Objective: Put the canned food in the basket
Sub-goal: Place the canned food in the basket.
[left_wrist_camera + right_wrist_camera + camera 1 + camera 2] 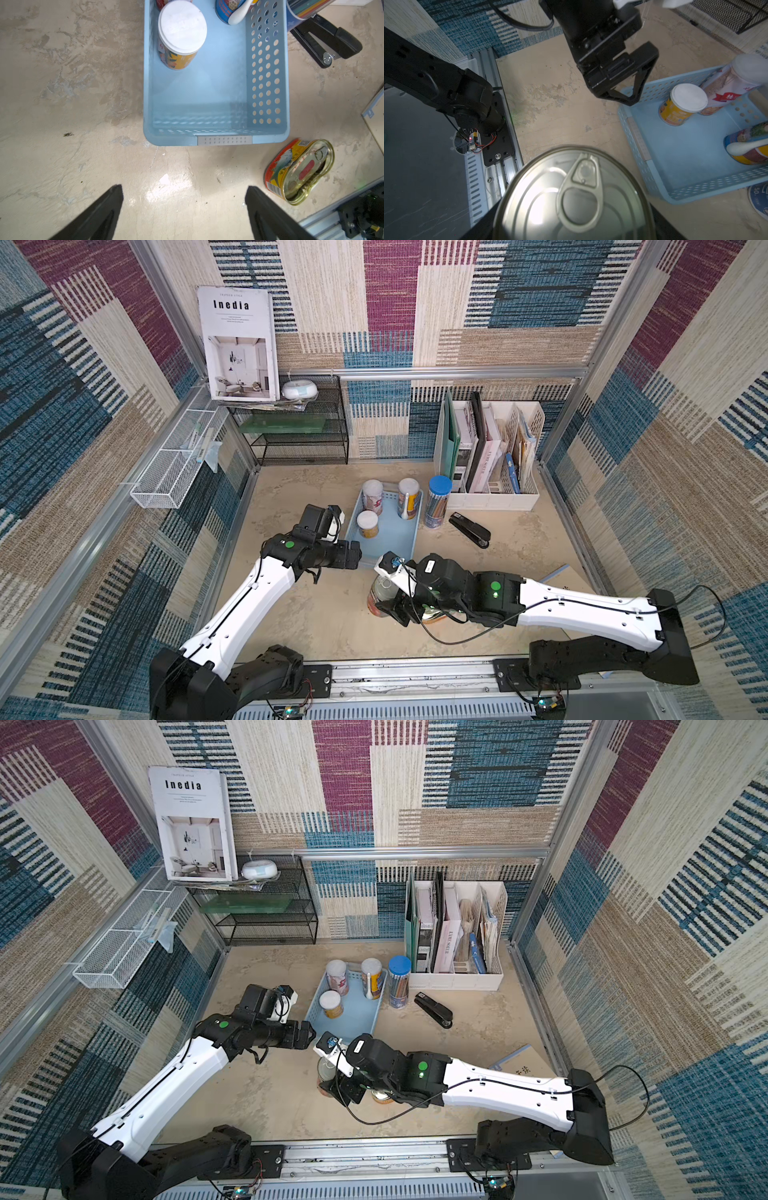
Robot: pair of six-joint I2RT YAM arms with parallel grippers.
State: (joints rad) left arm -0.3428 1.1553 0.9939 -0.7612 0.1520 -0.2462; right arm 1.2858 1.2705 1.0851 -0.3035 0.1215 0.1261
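Note:
The light blue basket [417, 526] [267, 83] holds three white-lidded cans: a pink one [372, 495], an orange-yellow one [408, 497] and a short yellow one [368, 524] [180, 35]. My right gripper [574, 224] [388, 605] is shut on the silver pull-tab tin [575, 197] [380, 593], just in front of the basket's near end. The oval gold tin [299, 172] lies on the table beside it, mostly hidden under the right arm in both top views. My left gripper [184, 188] [353, 556] hangs open and empty by the basket's near left corner.
A clear blue-lidded pencil cylinder [438, 502] and a black stapler [469, 529] sit right of the basket. Behind them stands a white file holder [490, 456]. A black mesh shelf [299, 435] is at the back left, and a notebook [569, 576] lies at the right.

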